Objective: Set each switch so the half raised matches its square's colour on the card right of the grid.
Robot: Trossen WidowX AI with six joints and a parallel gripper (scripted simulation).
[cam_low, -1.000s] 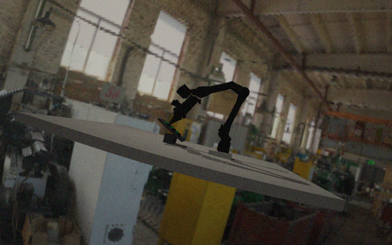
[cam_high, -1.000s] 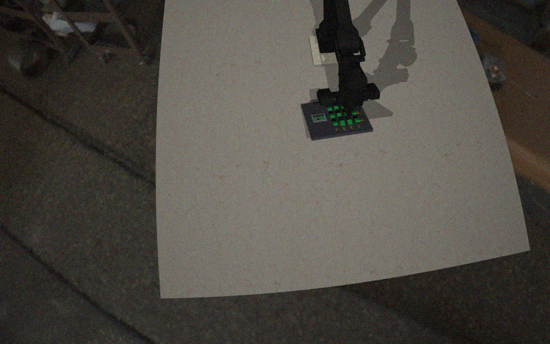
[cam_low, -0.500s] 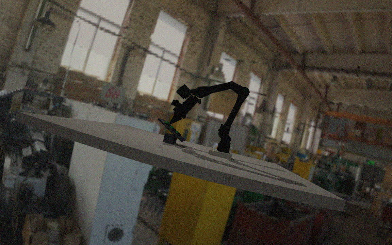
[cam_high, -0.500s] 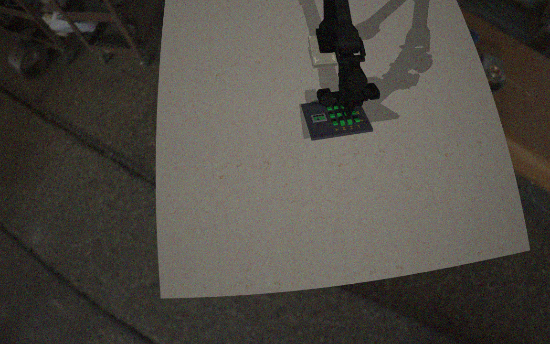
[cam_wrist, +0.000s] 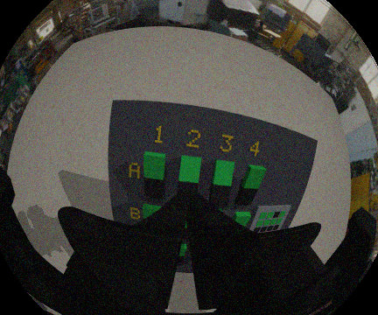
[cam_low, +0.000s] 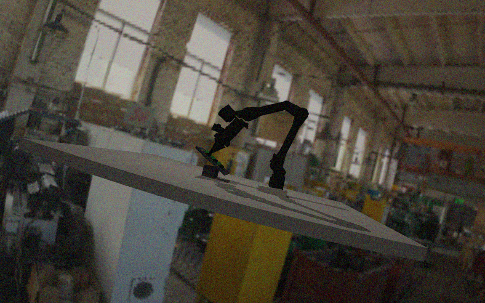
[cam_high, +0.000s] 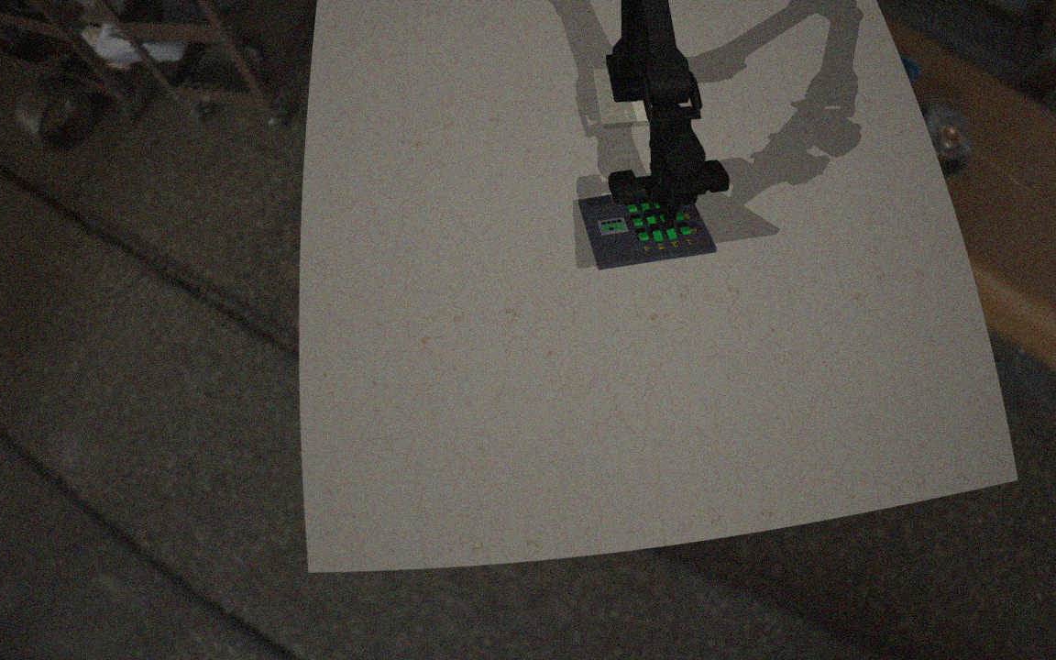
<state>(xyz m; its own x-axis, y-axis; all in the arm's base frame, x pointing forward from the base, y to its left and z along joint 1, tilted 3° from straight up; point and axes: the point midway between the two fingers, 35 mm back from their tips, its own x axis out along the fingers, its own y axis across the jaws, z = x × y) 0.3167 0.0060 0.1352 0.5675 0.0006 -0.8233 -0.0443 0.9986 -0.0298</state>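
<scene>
The dark switch panel [cam_high: 615,252] [cam_wrist: 287,162] is tilted on a block. My gripper [cam_high: 670,221] [cam_low: 210,152] [cam_wrist: 188,195] is shut and empty, its tips at or just above the near dark half of switch A2 [cam_wrist: 190,169]. Whether they touch it I cannot tell. A2 and A3 [cam_wrist: 223,173] have evenly bright green halves; A1 [cam_wrist: 154,166] and A4 [cam_wrist: 255,177] have darker green faces with a bright far edge. My fingers hide much of rows B and C. The card [cam_high: 612,226] [cam_wrist: 259,211] shows a far row green, green, dark, green, a green middle row and a dark near row.
The panel stands on a dark block [cam_low: 209,171] on the pale table [cam_high: 474,393] [cam_low: 123,163] [cam_wrist: 154,66]. A light plate [cam_high: 607,92] [cam_low: 272,191] lies by the arm's base. Strong arm shadows fall across the table.
</scene>
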